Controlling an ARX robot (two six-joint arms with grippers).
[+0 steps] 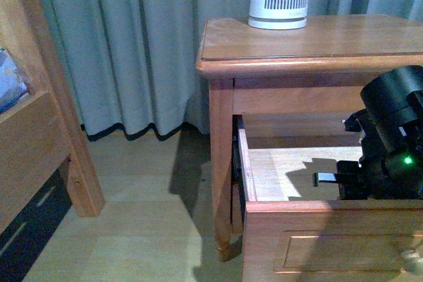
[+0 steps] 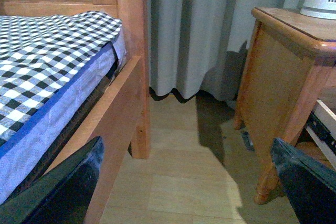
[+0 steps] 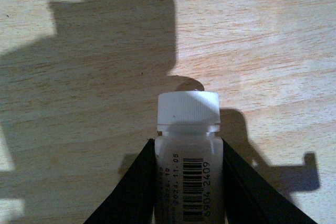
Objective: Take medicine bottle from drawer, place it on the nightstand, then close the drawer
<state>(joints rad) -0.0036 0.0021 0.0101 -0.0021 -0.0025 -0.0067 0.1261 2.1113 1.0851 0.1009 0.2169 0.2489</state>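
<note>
Medicine bottle (image 3: 187, 156): clamped between black fingers (image 3: 131, 192) of right gripper (image 3: 187, 145), inside open drawer (image 1: 271, 173), above pale raw-wood bottom. Right arm angled down into drawer. White ribbed cap; smooth cylindrical plastic body, barcode label. Left gripper (image 2: 191, 182) spread apart beside nightstand (image 2: 278, 77).

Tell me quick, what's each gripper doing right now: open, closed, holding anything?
Left gripper: open, holding nothing.
Right gripper: closed on the medicine bottle, inside the drawer.
</note>
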